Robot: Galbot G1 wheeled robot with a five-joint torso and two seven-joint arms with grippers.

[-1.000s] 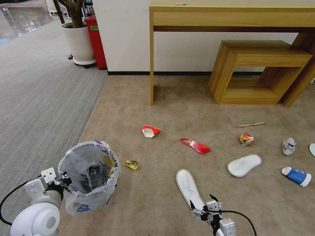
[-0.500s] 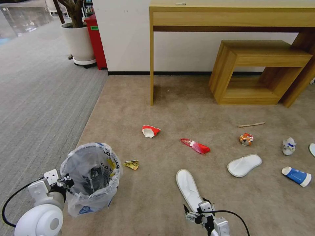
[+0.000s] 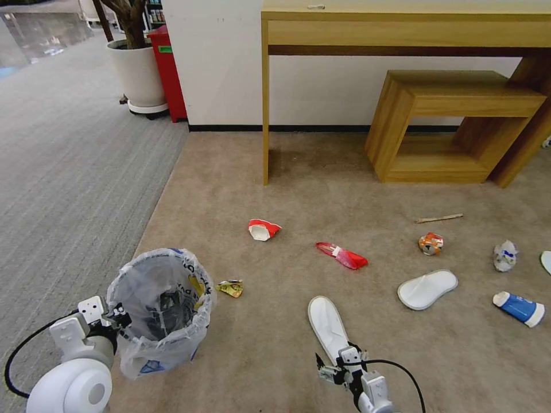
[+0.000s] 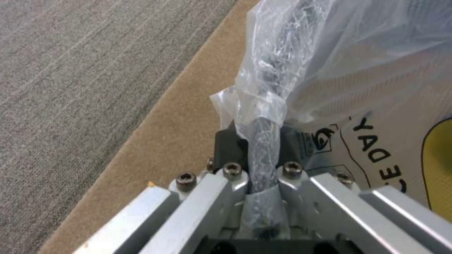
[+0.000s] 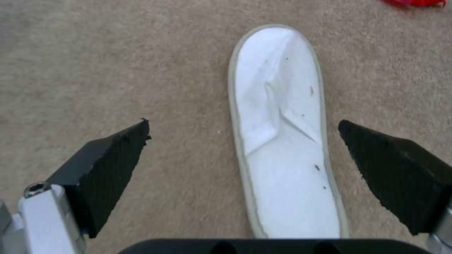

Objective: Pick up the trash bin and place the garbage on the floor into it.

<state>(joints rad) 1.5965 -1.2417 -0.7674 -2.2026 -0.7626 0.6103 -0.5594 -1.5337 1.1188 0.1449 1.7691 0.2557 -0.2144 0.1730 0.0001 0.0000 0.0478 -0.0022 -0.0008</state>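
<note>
The trash bin (image 3: pixel 160 310), lined with a crinkled clear bag, hangs at the lower left. My left gripper (image 3: pixel 117 315) is shut on its rim, and the left wrist view shows the left gripper (image 4: pixel 261 165) pinching the bag-wrapped rim of the trash bin (image 4: pixel 358 70). My right gripper (image 3: pixel 337 360) is open over the heel of a white slipper (image 3: pixel 328 324). In the right wrist view the slipper (image 5: pixel 282 141) lies between the right gripper's (image 5: pixel 243 124) spread fingers. Other garbage on the carpet: yellow wrapper (image 3: pixel 231 287), red cup (image 3: pixel 263 229), red wrapper (image 3: pixel 342 256), crushed can (image 3: pixel 431 243), second slipper (image 3: pixel 427 288).
Farther right lie a wooden stick (image 3: pixel 439 218), a crumpled cup (image 3: pixel 505 255) and a blue-and-white cup (image 3: pixel 518 308). A wooden desk (image 3: pixel 402 28) and a low wooden bench (image 3: pixel 453 126) stand against the back wall. A white planter (image 3: pixel 138 74) and a red box (image 3: pixel 168 69) stand at the back left.
My right gripper has moved slightly left and down toward the slipper. The bin and left gripper have shifted a little to the right.
</note>
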